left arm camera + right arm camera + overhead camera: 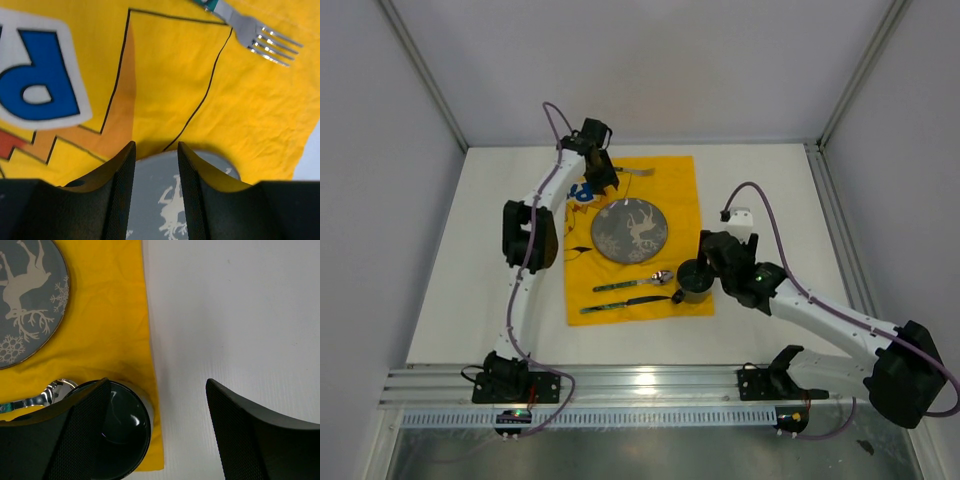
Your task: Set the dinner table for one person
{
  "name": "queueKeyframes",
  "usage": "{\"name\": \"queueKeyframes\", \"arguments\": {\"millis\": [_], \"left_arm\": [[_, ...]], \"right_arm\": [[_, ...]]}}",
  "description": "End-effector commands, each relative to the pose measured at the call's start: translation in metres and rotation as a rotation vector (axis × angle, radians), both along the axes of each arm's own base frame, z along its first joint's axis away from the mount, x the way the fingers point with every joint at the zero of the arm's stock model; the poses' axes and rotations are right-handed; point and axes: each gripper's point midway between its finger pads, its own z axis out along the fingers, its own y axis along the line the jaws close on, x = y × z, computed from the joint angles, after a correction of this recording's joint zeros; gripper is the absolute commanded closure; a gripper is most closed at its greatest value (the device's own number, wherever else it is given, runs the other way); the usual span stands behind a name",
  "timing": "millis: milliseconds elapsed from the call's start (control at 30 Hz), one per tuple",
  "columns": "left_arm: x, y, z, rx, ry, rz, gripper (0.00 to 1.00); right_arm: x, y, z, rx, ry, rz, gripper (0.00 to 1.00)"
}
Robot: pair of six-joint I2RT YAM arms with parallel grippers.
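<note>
On the white dinner table point(470, 260) lies a yellow printed cloth point(680, 190). It carries a grey reindeer plate point(631, 232), a fork point(636, 173) at its far edge, and a spoon point(642, 281) and a knife point(620, 304) near its front. A dark cup point(696, 283) stands at the cloth's front right corner. My left gripper point(603, 180) hovers over the cloth between the fork point(260, 35) and the plate point(155, 200), its jaws a little apart with nothing between them. My right gripper point(157, 382) is wide open beside the cup point(120, 432), its left finger point(75, 435) overlapping the rim.
A small white box point(740, 216) with a cable is mounted on top of my right gripper. Enclosure posts and walls bound the far and side edges. An aluminium rail point(650, 385) runs along the near edge.
</note>
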Motion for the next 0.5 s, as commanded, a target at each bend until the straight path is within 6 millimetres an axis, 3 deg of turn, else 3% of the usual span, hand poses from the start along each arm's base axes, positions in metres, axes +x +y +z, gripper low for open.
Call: {"name": "queueKeyframes", "arguments": {"millis": [0, 100, 200, 333, 433, 467], "left_arm": [[0.051, -0.014, 0.032, -0.179, -0.199, -0.074, 0.59], [0.077, -0.013, 0.052, -0.225, -0.317, -0.069, 0.56], [0.100, -0.002, 0.074, -0.217, -0.424, -0.037, 0.46], [0.123, 0.012, 0.090, -0.255, -0.513, 0.000, 0.39], [0.137, 0.021, 0.088, -0.281, -0.547, 0.017, 0.36], [0.138, 0.020, 0.079, -0.290, -0.539, 0.010, 0.35]], "right_arm": [[0.016, 0.016, 0.025, 0.058, -0.069, 0.028, 0.19], [0.017, 0.022, 0.026, 0.062, -0.076, 0.058, 0.19], [0.019, 0.025, 0.028, 0.063, -0.083, 0.081, 0.20], [0.020, 0.031, 0.028, 0.062, -0.077, 0.110, 0.19], [0.023, 0.036, 0.028, 0.059, -0.065, 0.119, 0.19], [0.024, 0.037, 0.029, 0.061, -0.065, 0.121, 0.19]]}}
